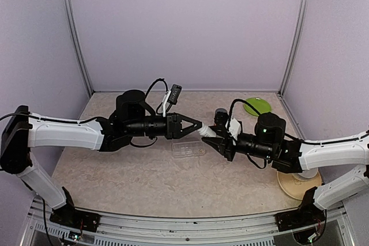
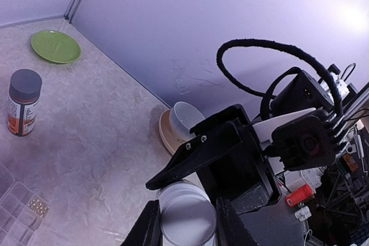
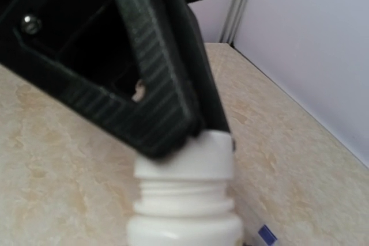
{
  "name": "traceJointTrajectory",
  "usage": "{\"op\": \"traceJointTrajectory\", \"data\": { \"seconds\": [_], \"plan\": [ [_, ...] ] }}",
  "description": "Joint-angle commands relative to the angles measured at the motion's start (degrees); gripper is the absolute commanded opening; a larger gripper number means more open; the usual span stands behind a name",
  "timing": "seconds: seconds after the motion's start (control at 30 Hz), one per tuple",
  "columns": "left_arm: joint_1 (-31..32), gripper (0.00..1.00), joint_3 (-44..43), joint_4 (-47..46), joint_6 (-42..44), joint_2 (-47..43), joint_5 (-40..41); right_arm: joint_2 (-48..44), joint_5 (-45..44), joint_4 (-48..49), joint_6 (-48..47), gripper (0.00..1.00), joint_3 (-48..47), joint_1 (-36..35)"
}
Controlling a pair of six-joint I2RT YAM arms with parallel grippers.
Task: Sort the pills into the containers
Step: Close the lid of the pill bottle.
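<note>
Top external shows us one flat, clear plastic pill box (image 1: 188, 149) on the mottled table (image 1: 115, 177); a few tiny round pills (image 2: 38, 205) sit in one compartment. Just above it, the left gripper (image 1: 200, 125) is clamped on a smooth white cap (image 2: 185, 217) — the right gripper (image 1: 214, 140) grips its threaded white bottle (image 3: 184, 231). Beyond we count one grey-capped bottle (image 2: 24, 102) and one green plate (image 2: 55, 46).

Robot lab cell: lavender panel walls (image 1: 184, 27), aluminium posts (image 1: 74, 33), arms (image 1: 63, 133) bolted to table (image 1: 144, 182).
</note>
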State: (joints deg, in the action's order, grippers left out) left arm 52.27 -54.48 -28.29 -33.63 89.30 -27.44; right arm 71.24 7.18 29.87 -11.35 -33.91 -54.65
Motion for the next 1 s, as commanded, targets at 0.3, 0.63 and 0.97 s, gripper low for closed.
{"op": "traceJointTrajectory", "data": {
  "seconds": [0.3, 0.63, 0.97],
  "plan": [
    [0.91, 0.24, -3.4, 3.78, -8.25, 6.28, 0.71, 1.55, -14.75, 3.35, -5.24, 0.21, -3.36, -5.36],
    [0.99, 0.23, -2.26, -0.16, -8.79, 6.69, -1.18, 1.62, -19.29, 3.95, -5.43, 0.18, -3.96, -6.69],
    [0.78, 0.21, 0.85, -6.69, 2.89, 3.48, -6.46, -0.72, -7.56, 1.03, 3.12, 0.18, -5.04, -6.69]
  ]
}}
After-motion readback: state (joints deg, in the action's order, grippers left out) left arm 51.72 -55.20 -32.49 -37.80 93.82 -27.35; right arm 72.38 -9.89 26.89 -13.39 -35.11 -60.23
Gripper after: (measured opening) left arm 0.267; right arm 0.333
